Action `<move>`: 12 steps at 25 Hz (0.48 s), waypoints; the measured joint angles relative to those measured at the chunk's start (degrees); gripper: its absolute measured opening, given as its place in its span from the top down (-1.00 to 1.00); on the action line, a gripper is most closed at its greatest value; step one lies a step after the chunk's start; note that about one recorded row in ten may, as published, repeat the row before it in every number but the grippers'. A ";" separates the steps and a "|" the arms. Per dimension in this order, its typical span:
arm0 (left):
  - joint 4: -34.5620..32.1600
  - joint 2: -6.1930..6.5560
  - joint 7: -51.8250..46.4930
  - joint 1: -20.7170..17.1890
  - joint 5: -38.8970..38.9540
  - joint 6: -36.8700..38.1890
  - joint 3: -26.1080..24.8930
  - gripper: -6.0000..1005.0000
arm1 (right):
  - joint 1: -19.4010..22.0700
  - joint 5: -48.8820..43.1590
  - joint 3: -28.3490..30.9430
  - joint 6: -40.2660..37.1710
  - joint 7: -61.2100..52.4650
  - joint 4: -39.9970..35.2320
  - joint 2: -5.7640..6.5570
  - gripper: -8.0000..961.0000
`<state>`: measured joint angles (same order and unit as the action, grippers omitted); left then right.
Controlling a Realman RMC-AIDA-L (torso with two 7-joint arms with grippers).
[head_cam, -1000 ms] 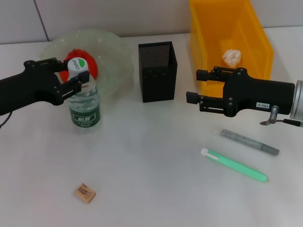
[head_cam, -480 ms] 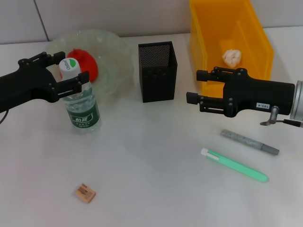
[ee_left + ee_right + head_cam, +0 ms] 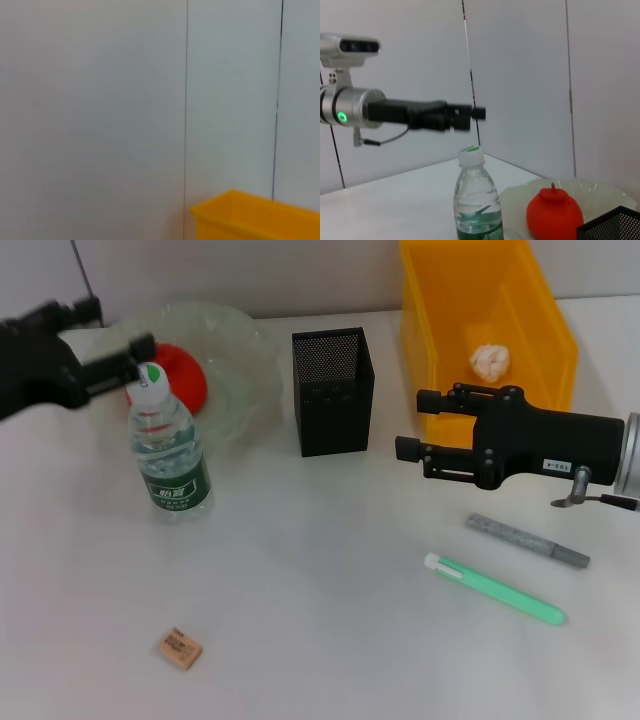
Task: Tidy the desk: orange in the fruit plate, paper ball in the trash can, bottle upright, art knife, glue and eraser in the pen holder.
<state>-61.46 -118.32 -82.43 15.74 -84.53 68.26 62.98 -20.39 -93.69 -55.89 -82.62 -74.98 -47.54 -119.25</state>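
The clear plastic water bottle (image 3: 168, 448), green label unreadable, stands upright on the white desk (image 3: 320, 620) before the glass fruit plate (image 3: 240, 350). Left tool (image 3: 115, 335) hovers above, spread, empty. Right tool (image 3: 412, 425) open, empty, beside the yellow bin (image 3: 430, 330).

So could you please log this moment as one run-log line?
clear plastic water bottle: upright, released | left gripper: open, above bottle | right gripper: open, beside yellow plastic bin | tan eraser: on desk

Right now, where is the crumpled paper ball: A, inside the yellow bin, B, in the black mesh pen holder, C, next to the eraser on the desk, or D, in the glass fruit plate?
A: the white paper ball lies on the floor of the yellow bin, far from the eraser at the desk's near edge.
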 joint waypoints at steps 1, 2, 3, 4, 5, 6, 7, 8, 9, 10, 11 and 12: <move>-0.06 0.00 0.18 0.10 1.24 0.93 -1.07 -0.62 | 0.06 -0.01 0.00 0.00 -0.01 0.00 0.03 -0.44; -0.06 0.00 0.18 0.10 1.24 0.93 -1.07 -0.62 | 0.12 -0.06 0.00 0.00 -0.03 0.00 0.05 -0.44; -0.05 0.00 0.20 0.25 2.78 2.36 -2.31 -0.62 | 0.18 -0.12 0.00 0.00 -0.04 0.00 0.05 -0.44; 0.09 0.03 0.04 0.40 3.92 3.61 -2.98 -0.62 | 0.25 -0.17 0.00 0.00 -0.07 0.00 0.06 -0.44; 0.16 0.05 -0.11 0.47 4.43 4.27 -3.20 -0.62 | 0.42 -0.23 0.00 0.00 -0.18 0.00 0.07 -0.44; 0.16 0.08 -0.32 0.55 4.79 5.07 -3.33 -0.62 | 0.42 -0.23 0.00 0.00 -0.18 0.00 0.07 -0.44; 0.14 0.10 -0.50 0.66 5.03 6.20 -3.38 -0.62 | 0.48 -0.25 0.00 0.00 -0.21 0.00 0.07 -0.44; 0.10 0.10 -0.59 0.77 5.09 7.21 -3.39 -0.62 | 0.51 -0.28 0.00 0.02 -0.23 0.00 0.07 -0.44; 0.09 0.10 -0.65 0.84 5.09 8.14 -3.38 -0.62 | 0.53 -0.31 0.00 0.13 -0.28 0.00 0.08 -0.44; 0.09 0.11 -0.68 0.96 5.10 9.38 -3.38 -0.62 | 0.54 -0.33 0.00 0.36 -0.34 0.00 0.10 -0.44; 0.09 0.11 -0.71 1.08 5.10 10.54 -3.34 -0.62 | 0.54 -0.34 0.00 0.61 -0.43 0.00 0.13 -0.44; 0.12 0.12 -0.71 1.29 5.06 11.89 -3.30 -0.62 | 0.51 -0.36 0.00 0.95 -0.51 0.00 0.15 -0.44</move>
<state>-61.34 -118.20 -83.14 17.04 -79.47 80.15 59.68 -19.87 -94.05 -55.90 -81.67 -75.49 -47.55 -119.10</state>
